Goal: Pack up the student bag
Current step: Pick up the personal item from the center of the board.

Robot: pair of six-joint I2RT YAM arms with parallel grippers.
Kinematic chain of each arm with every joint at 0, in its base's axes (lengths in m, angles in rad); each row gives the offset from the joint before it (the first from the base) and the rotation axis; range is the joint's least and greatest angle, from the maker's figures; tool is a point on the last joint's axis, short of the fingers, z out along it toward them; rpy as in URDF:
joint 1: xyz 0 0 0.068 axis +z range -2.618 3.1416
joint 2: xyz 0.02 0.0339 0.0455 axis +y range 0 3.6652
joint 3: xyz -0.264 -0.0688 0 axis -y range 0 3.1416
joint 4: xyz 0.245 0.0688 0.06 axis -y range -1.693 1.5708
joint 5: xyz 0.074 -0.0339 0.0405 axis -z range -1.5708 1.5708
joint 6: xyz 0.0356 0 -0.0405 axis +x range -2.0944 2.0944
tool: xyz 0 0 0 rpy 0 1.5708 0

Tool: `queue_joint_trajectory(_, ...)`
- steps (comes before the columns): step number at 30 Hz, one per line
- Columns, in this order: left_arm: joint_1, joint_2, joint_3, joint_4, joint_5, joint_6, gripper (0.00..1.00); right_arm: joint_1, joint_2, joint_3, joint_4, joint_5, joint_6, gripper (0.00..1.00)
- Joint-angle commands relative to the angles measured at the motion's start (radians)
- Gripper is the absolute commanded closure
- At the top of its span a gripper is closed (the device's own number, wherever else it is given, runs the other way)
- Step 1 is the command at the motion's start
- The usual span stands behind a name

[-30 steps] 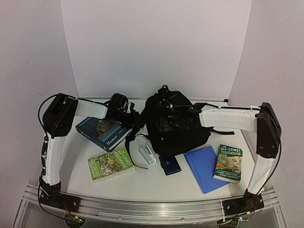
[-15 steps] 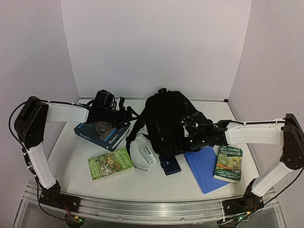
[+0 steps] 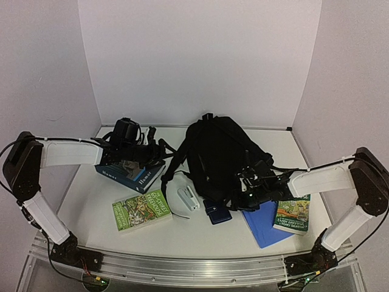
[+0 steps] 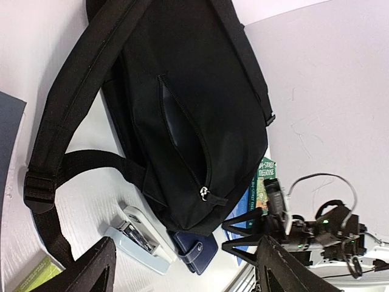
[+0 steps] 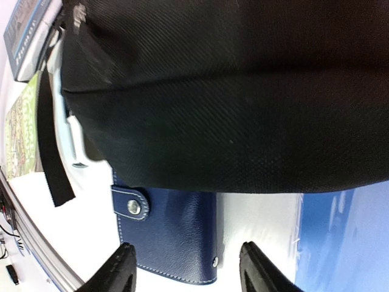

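Nearest the arms lie two green paperbacks. One green book (image 3: 141, 210) is at the left front. The other, the Treehouse book (image 3: 293, 214), is at the right front, with its far end hidden under the right arm. Just left of the Treehouse book lies one blue folder (image 3: 261, 224), flat on the white table (image 3: 194, 234).

A little farther in, near the middle, are one navy wallet (image 3: 217, 212) with a snap tab and one white stapler (image 3: 187, 198), side by side and near each other. The right wrist view shows the wallet's far end tucked under the near edge of the bag (image 3: 216, 155).

The right gripper (image 3: 247, 187) hangs low at the bag's near right corner, above the folder's far end. Its two fingers are spread, with nothing between them, and the wallet and the bag's fabric lie just beyond.

At the left, farther back, lies a third book, the blue book (image 3: 129, 171), set at a slant. The left gripper (image 3: 159, 148) hovers over its far end and points toward the bag. Its fingers stand wide apart and hold nothing.

The one black bag sits at mid-table toward the back wall, between the two grippers. One strap (image 3: 172, 176) loops down its left side toward the stapler. The left wrist view shows a zipped front pocket (image 4: 182, 140).
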Motion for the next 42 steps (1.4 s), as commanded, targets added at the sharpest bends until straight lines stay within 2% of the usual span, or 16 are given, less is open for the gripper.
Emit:
queue_joint_trajectory(1,0.0,-0.057,-0.02,0.016,-0.018,-0.008,0.2,-0.007,0.041,-0.028,0.092,-0.051,0.013,0.49)
queue_joint_trajectory(14,0.0,-0.085,-0.04,0.0,-0.044,-0.02,0.2,-0.007,0.116,-0.03,0.144,-0.096,0.033,0.64)
queue_joint_trajectory(20,0.0,-0.105,-0.045,-0.02,-0.067,-0.02,0.2,-0.007,0.134,-0.036,0.142,-0.119,0.051,0.83)
queue_joint_trajectory(26,-0.001,-0.127,-0.051,-0.039,-0.086,-0.017,0.2,-0.007,0.073,-0.078,0.141,-0.197,0.09,0.99)
queue_joint_trajectory(32,0.0,-0.162,-0.061,-0.039,-0.095,-0.014,0.2,0.004,-0.056,-0.12,0.103,-0.285,0.106,1.0)
queue_joint_trajectory(38,0.0,-0.21,-0.059,-0.039,-0.077,0.004,0.19,0.048,-0.215,-0.093,0.013,-0.361,0.095,1.0)
queue_joint_trajectory(42,-0.003,-0.245,-0.058,-0.018,-0.031,0.043,0.17,0.049,-0.324,-0.035,-0.003,-0.338,0.105,1.0)
